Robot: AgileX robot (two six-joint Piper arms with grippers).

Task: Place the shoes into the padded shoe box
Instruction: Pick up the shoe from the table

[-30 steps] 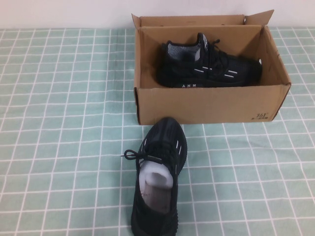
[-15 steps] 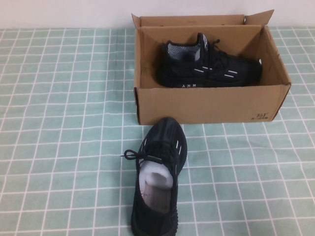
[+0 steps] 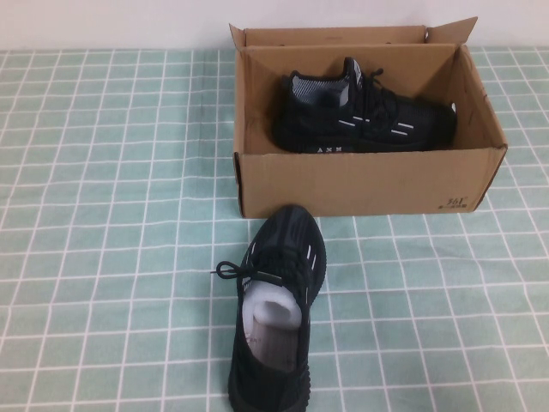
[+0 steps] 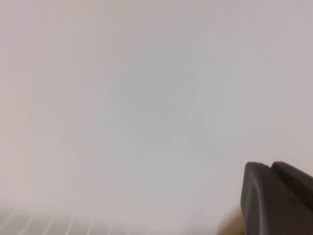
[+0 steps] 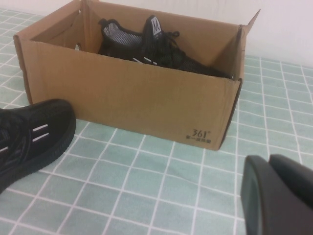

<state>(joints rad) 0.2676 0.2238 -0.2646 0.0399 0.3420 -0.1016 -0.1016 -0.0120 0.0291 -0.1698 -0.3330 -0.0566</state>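
One black knit sneaker (image 3: 364, 118) stands upright inside the open brown cardboard box (image 3: 369, 182) at the back of the table; it also shows in the right wrist view (image 5: 156, 46) inside the box (image 5: 132, 98). The other sneaker (image 3: 276, 313), stuffed with white paper, stands on the cloth in front of the box, toe towards it; its toe shows in the right wrist view (image 5: 34, 134). Neither gripper shows in the high view. My right gripper (image 5: 271, 164) hangs shut and empty above the cloth, near the box's printed corner. My left gripper (image 4: 270, 166) is shut and empty, facing a blank wall.
A green and white checked cloth (image 3: 103, 215) covers the table. The box's flaps (image 3: 450, 33) stand up at the back. A pale wall runs behind the table.
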